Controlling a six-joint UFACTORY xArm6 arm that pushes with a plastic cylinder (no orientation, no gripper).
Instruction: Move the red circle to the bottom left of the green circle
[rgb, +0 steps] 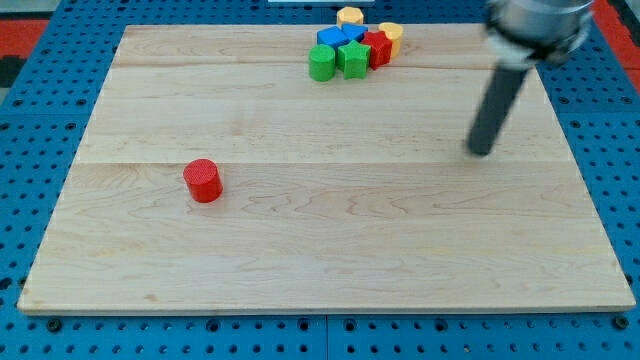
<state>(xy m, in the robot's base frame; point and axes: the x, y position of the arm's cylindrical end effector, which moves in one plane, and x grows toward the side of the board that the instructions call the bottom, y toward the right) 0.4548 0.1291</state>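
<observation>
My tip (481, 152) rests on the desk (330, 260) near its right edge, holding nothing. The red circle (203, 181) sits left of centre, well apart from the green circle (321, 64) by the top edge.

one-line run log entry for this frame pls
tip: view's right, touching no block | red circle: alone, lower left | green circle: top cluster's left end | push: not begun

Reaching down from the view's top right, blurred arm housing (537, 25) sitting at the upper edge. Dark rod (497, 108) slanting slightly toward the view's left as it descends, my tip (482, 152) resting low on the view's right side.
</observation>
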